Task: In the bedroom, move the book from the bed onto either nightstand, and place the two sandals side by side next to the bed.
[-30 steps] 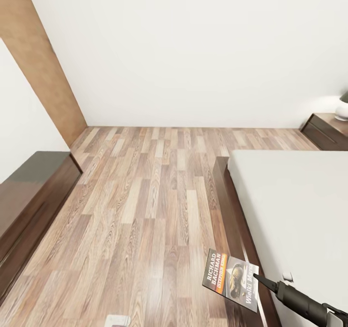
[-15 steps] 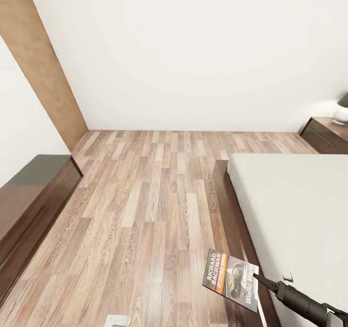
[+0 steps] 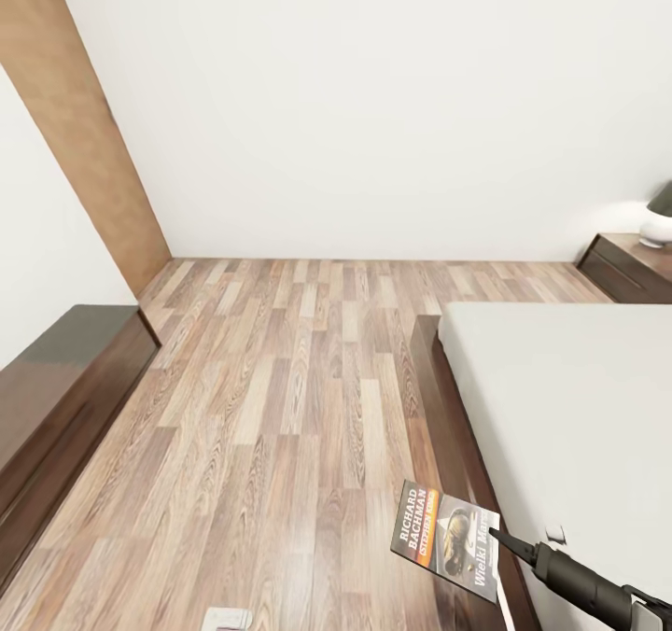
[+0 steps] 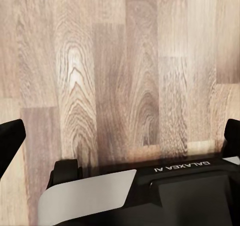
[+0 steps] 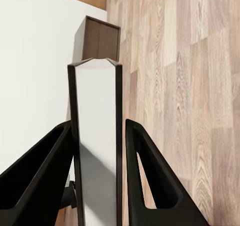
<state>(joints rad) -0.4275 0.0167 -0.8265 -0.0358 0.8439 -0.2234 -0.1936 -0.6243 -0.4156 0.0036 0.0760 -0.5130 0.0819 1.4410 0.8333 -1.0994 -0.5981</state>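
Note:
My right gripper (image 3: 501, 540) is shut on the book (image 3: 445, 539), a thin dark paperback with an orange band. It holds the book in the air over the floor, just off the bed's left side. In the right wrist view the book (image 5: 97, 136) stands edge-on, clamped between both black fingers (image 5: 145, 171). The bed (image 3: 579, 407) fills the right side, with a pale mattress and a dark frame. A nightstand (image 3: 633, 265) stands beyond it by the far wall. My left gripper (image 4: 120, 136) hangs open over bare planks. The sandals are out of view.
A long low dark dresser (image 3: 65, 379) runs along the left wall, beside a tall wood panel (image 3: 84, 118). A white lamp (image 3: 659, 216) sits on the nightstand. A wide strip of wood-plank floor (image 3: 299, 398) lies between dresser and bed.
The whole picture has slid slightly downward, so the camera has moved. The book stays in my right gripper at the same spot in the view.

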